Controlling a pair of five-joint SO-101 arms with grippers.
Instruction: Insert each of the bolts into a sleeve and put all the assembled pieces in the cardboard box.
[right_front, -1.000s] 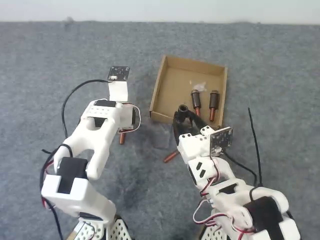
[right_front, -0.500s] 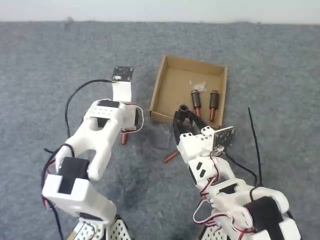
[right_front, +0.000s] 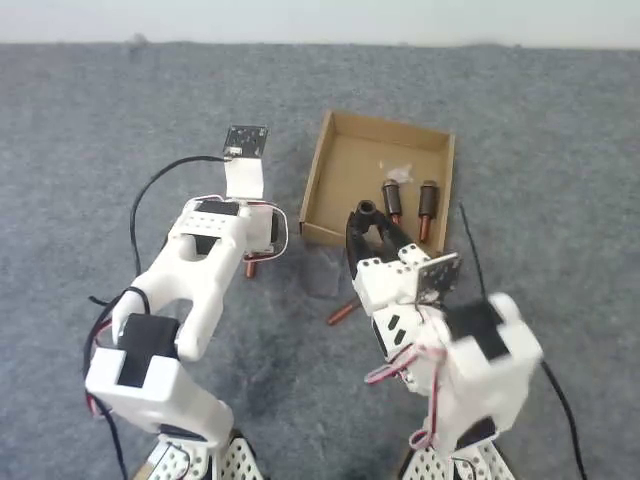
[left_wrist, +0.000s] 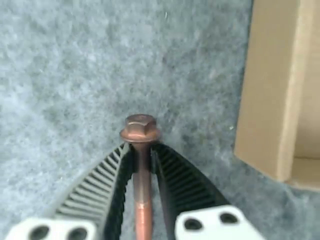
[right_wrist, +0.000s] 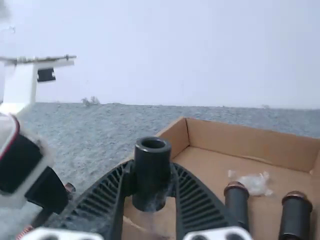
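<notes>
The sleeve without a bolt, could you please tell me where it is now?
In the right wrist view, the sleeve stands upright in the right pincer at the cardboard box's near edge, near two assembled pieces inside.

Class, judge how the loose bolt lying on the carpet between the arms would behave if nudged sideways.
The bolt is a slim round rod, so it would probably roll. The napped carpet would likely stop it soon. Its coppery metallic look suggests it is stiff and fairly heavy for its size.

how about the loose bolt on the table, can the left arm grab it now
Probably not: the left gripper is shut on a bolt, though the loose bolt lies uncovered.
</notes>
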